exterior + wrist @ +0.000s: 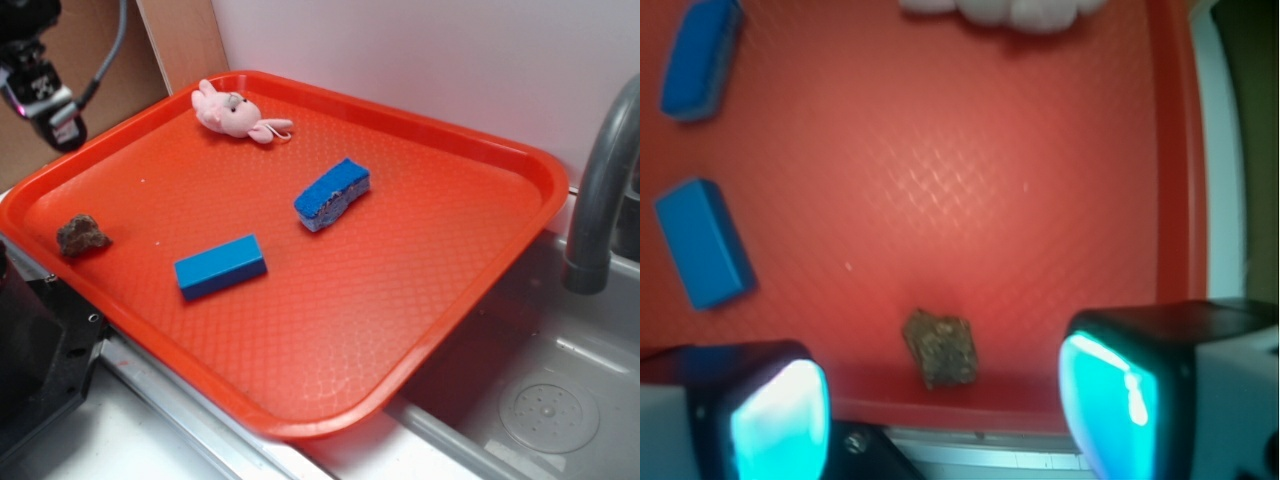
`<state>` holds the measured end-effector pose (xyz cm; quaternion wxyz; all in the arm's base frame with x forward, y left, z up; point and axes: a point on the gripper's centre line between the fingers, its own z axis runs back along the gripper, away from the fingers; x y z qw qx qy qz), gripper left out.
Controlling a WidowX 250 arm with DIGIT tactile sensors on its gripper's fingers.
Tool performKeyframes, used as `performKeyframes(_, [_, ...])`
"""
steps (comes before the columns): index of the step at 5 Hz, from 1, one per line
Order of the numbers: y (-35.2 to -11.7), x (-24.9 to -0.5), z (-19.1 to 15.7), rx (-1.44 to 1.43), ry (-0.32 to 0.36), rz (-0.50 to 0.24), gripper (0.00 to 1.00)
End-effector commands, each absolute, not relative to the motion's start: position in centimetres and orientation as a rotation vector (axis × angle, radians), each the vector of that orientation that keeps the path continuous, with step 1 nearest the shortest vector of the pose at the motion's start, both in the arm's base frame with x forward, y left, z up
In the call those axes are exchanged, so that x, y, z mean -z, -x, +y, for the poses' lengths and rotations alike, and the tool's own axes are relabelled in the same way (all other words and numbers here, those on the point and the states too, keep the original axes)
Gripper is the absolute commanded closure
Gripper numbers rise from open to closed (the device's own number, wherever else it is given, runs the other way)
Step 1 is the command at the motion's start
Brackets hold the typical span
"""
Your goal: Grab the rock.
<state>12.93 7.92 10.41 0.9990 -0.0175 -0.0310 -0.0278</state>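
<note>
The rock is a small brown-grey jagged lump lying near the left rim of the red tray. From the wrist camera the rock sits just inside the tray's rim, in line with the gap between my two fingers. My gripper is open, well above the rock, and holds nothing. Its glowing cyan pads stand wide apart on either side. In the exterior view only part of my gripper shows, high at the top left corner, above and behind the rock.
On the tray also lie a blue block, a blue sponge and a pink plush toy. A grey faucet and a sink are to the right. A black fixture stands just left of the tray.
</note>
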Motion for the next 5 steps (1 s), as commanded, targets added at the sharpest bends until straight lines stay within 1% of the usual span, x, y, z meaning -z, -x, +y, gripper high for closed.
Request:
performKeyframes(1, [-12.6, -6.5, 10.4, 0.077, -0.003, 0.002, 0.00])
performKeyframes(2, [-12.5, -5.0, 9.8, 0.093, -0.017, 0.015, 0.00])
performKeyframes(3, [-12.2, -3.3, 9.9, 0.094, -0.024, 0.057, 0.00])
performKeyframes(4, [-11.3, -2.4, 9.9, 0.077, -0.013, 0.084, 0.00])
performKeyframes(5, [-10.9, -1.7, 9.4, 0.061, -0.011, 0.090, 1.00])
